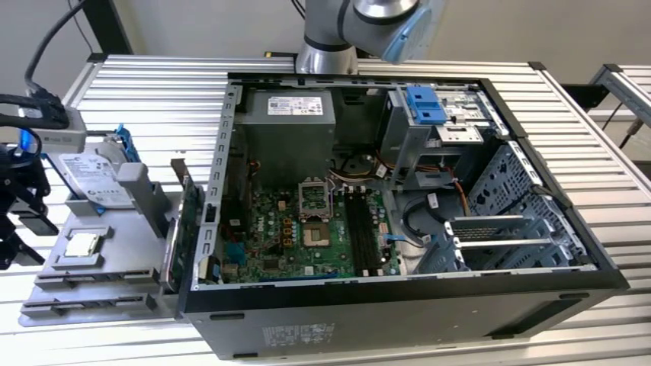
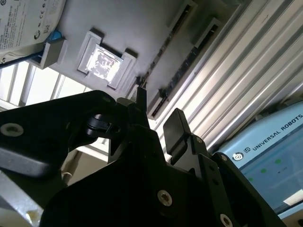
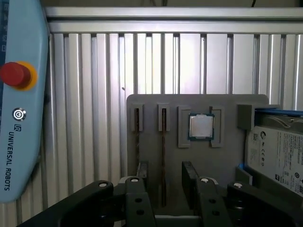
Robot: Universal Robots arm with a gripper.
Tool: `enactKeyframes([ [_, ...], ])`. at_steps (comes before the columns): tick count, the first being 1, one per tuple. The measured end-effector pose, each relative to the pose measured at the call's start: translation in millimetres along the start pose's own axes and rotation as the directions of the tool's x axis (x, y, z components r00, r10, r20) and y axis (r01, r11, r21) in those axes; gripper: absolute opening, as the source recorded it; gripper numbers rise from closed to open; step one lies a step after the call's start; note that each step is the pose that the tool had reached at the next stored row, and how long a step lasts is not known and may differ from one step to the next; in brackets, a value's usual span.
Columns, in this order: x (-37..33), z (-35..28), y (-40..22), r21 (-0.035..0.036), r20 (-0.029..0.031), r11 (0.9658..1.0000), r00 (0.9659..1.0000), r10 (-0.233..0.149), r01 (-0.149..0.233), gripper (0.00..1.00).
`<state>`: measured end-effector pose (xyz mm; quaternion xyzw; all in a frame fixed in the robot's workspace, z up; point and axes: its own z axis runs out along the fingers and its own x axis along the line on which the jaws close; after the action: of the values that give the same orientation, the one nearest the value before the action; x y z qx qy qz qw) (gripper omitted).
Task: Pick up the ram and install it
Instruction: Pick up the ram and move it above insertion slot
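- The gripper (image 3: 165, 172) is held over the grey tray (image 3: 222, 161), jaws released, nothing grasped.
- The ram (image 3: 163, 156) is stood upright in a tray slot, lined up between the fingers.
- A processor chip (image 3: 201, 126) is seated just beside it.

Arm (image 1: 328, 38) was silver-grey tube, pale blue cap (image 1: 412, 34) on joint. Gripper (image 3: 165, 170) all matte black, blocky fingers (image 3: 190, 182), tiny silver screw heads (image 3: 205, 180) along linkages. Black cable (image 1: 46, 46) ran off wrist, fwiw.

Slatted table (image 1: 152, 84): computer case (image 1: 407, 320), grey tray (image 1: 124, 255).
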<state>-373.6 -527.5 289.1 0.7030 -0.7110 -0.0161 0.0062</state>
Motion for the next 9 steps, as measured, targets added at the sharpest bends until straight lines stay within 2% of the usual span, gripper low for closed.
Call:
enactKeyframes([
  [6, 4.2, 10.6, -3.4, -0.0028, -0.0007, 0.9998, 0.9998, -0.017, 0.017, 1.00],
  [9, 6.0, 14.2, -4.5, -0.0031, -0.0042, 0.9997, 0.9997, -0.025, 0.025, 1.00],
])
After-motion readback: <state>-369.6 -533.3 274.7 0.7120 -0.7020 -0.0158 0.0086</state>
